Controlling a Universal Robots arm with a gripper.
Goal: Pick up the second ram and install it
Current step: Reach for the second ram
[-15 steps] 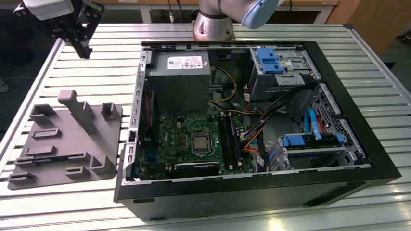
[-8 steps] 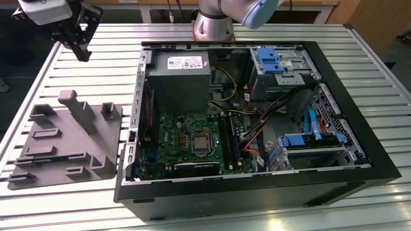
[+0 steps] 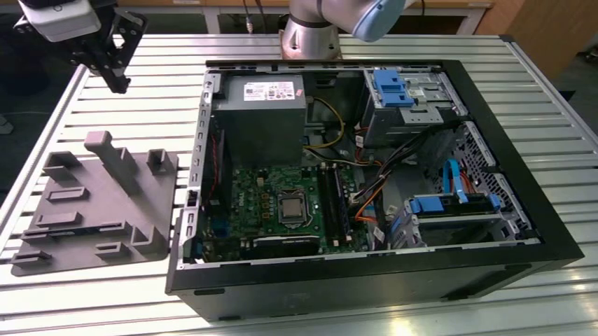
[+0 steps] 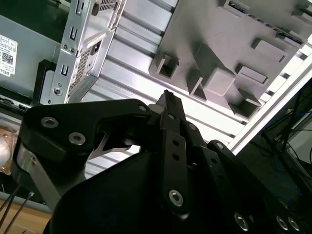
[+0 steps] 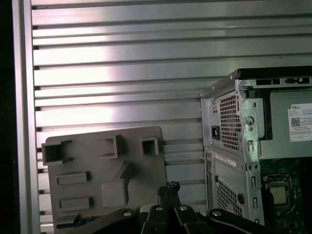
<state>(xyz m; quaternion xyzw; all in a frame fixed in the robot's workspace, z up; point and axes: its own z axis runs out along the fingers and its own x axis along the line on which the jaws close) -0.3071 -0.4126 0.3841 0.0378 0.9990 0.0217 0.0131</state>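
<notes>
1. The gripper [image 3: 120,84] hangs above the slatted metal table [image 3: 168,91], toward the exterior view's far left corner, well apart from the open computer case [image 3: 374,280].
2. In both wrist views the black fingers [image 4: 168,105] [image 5: 169,187] run together to a single narrow tip; they look closed on each other, with nothing between them.
3. A grey holder [image 3: 140,203] [image 4: 234,29] [image 5: 97,165] with raised posts and shallow slots lies flat on the table, just beside the case on the exterior view's left; the gripper is nearer its far end than to the case.
4. The second ram [image 3: 70,226] appears to be the dark, faintly blue strip lying in one long slot of the holder; in the first wrist view a sliver of blue [image 5: 80,221] shows at the holder's edge behind the fingers; the gripper is not touching it.
5. Inside the case the green motherboard [image 3: 262,189] lies flat, its square silver processor [image 3: 291,208] near the middle; the long black memory slots [image 3: 334,203] run just beside the processor, on the exterior view's right; whether any slot is filled cannot be told.
</notes>
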